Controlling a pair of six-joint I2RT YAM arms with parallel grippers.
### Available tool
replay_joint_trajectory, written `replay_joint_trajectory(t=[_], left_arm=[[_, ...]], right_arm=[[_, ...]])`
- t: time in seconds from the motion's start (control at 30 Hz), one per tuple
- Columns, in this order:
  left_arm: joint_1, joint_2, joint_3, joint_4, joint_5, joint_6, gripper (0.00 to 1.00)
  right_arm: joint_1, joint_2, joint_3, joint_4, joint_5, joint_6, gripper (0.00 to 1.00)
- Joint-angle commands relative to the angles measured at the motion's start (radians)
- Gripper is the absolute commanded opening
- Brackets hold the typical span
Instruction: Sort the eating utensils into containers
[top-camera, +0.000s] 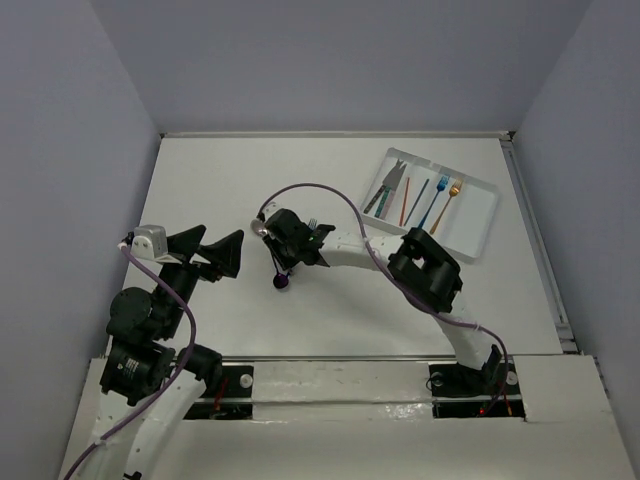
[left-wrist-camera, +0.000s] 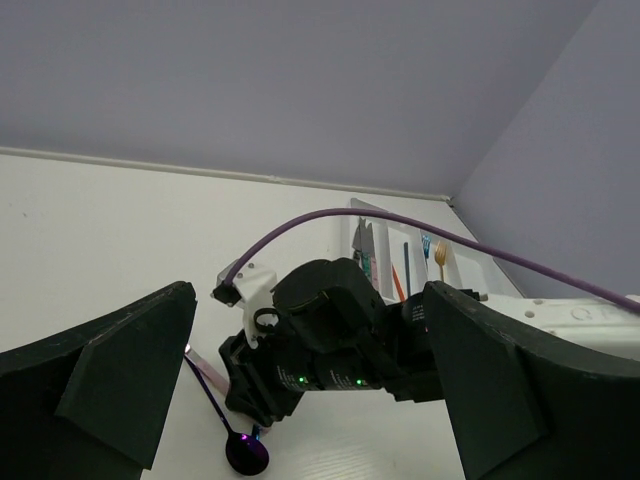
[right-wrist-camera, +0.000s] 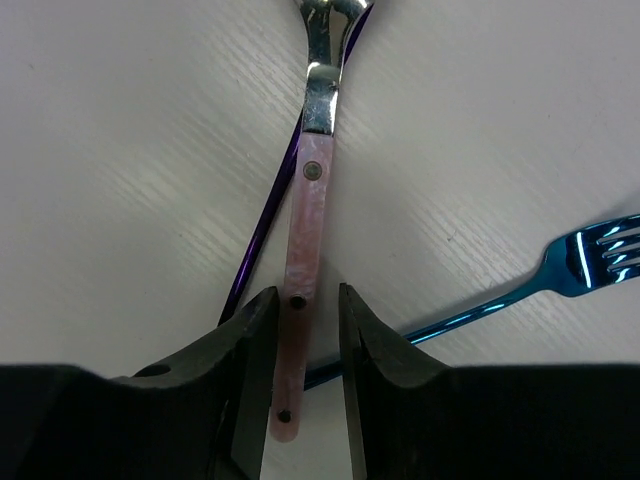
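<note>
My right gripper (right-wrist-camera: 300, 310) is low over the table with its jaws narrowly open around a pink-handled silver utensil (right-wrist-camera: 308, 230). The left finger touches the handle and a small gap shows at the right finger. A purple spoon (right-wrist-camera: 262, 225) lies under the handle, and a blue fork (right-wrist-camera: 560, 275) lies to the right. In the top view the right gripper (top-camera: 285, 258) is at mid-table with the purple spoon's bowl (top-camera: 282, 282) below it. The white tray (top-camera: 488, 225) at the back right holds several utensils. My left gripper (top-camera: 205, 255) is open and empty, to the left.
The right arm's purple cable (top-camera: 330, 192) arcs over the table's middle. In the left wrist view the right gripper's black body (left-wrist-camera: 330, 340) fills the space between my left fingers, with the spoon bowl (left-wrist-camera: 246, 452) below it. Grey walls enclose the table.
</note>
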Motion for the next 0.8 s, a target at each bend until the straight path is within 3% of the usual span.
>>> replay_joint_trajectory(t=[0.0,0.27,0.5,0.77], left_arm=[[-0.007,-0.011,0.001,0.052,0.009,0.011,0.99],[-0.007,-0.009,0.001,0.056,0.009,0.013,0.99],[-0.007,-0.014,-0.001,0.055,0.011,0.011,0.99],[-0.018,-0.041,-0.002,0.055,0.043,0.014,0.99]], right_arm=[[0.009,0.015,0.036,-0.009,0.023,0.006,0.31],[0.009,-0.04,0.027,0.105,0.071,0.074,0.0],[0.009,-0.175,-0.001,0.218,0.252,0.143,0.0],[-0.208,-0.552,-0.419,0.342,0.375,0.281,0.0]])
